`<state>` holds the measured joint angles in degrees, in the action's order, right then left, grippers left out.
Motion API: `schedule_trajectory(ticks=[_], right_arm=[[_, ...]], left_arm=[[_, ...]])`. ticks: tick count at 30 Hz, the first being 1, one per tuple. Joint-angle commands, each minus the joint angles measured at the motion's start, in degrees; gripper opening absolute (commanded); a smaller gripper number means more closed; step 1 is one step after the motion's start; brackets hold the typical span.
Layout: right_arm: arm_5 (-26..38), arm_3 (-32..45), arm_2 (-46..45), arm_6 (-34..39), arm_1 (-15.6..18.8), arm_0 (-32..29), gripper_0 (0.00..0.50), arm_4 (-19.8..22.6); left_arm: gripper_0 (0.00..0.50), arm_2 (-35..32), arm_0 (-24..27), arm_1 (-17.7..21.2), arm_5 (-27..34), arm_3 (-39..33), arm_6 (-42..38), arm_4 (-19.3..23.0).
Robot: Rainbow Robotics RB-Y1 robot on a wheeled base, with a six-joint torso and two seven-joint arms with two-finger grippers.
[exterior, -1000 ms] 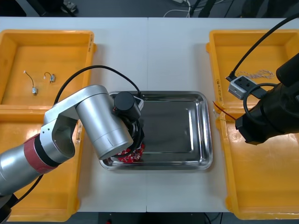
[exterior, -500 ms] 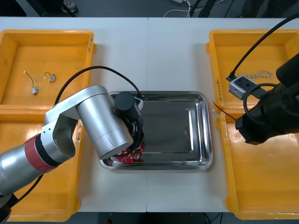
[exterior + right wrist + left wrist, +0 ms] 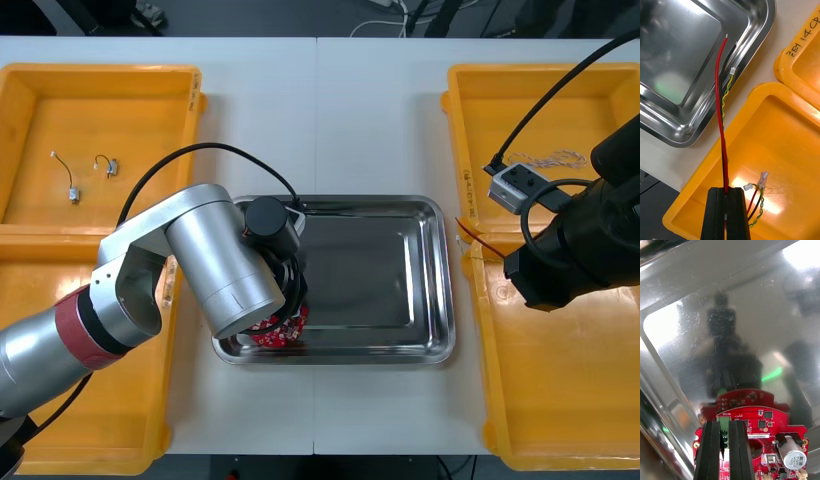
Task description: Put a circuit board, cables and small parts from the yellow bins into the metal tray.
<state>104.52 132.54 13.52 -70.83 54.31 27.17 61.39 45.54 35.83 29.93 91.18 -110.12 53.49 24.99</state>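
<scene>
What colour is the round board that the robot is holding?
Red: the circuit board shows best in the left wrist view.

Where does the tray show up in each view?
Front: the tray lies mid-table, between the bins.
Left wrist: its shiny floor lies beyond the left gripper, which is shut on the board.
Right wrist: one corner lies beyond the right gripper, and the held cable reaches toward its rim.
Landmarks: the board links front and left wrist; the cable links front and right wrist.

Metal tray [image 3: 385,270] right half bare; left arm [image 3: 215,265] covers near-left corner.
</scene>
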Motion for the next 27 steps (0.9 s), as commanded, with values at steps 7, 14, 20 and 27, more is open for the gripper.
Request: schedule_trajectory(ticks=[7, 14, 20, 27], right_arm=[[0.33, 1.50, 0.37, -1.59, 1.59, 1.83, 0.000, 0.31], [0.42, 1.50, 0.37, -1.59, 1.42, 1.83, 0.000, 0.40], [0.33, 1.50, 0.37, -2.03, 0.98, 1.83, 0.000, 0.84], [0.24, 1.50, 0.45, -2.73, -0.43, 2.19, 0.000, 1.28]], left_arm=[[0.102, 1.22, 2.14, -1.19, -0.66, -0.45, -3.92, -0.47], [0.342, 1.39, 2.14, -1.10, -0.83, -0.53, -3.92, -0.47], [0.464, 1.30, 2.14, -1.10, -0.92, -0.53, -4.01, -0.47], [0.500, 1.22, 2.49, -0.66, -1.01, -0.71, -3.84, -0.47]])
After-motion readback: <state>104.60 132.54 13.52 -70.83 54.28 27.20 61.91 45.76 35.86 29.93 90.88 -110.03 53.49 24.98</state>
